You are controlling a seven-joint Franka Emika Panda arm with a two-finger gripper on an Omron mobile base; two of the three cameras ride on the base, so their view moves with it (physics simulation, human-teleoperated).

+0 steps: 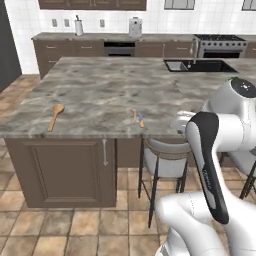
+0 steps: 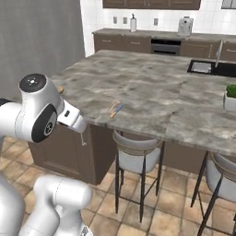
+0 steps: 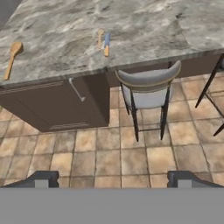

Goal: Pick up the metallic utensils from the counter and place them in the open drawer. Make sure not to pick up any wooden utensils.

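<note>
wooden spoon [image 2: 60, 89] at counter's [image 2: 152, 92] left edge mostly hidden behind the arm's joint, metallic utensils [image 1: 138, 118] near front edge too small to tell heads apart, second stool [image 3: 215, 74] cut off at picture's right edge

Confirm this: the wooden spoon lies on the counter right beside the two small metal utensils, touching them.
Not so. The wooden spoon lies on the counter well apart from the two small metal utensils, near the far left edge, as the left base view shows.

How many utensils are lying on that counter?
3: a wooden spoon near the left end, and two small utensils side by side near the front edge above the stool.
</note>
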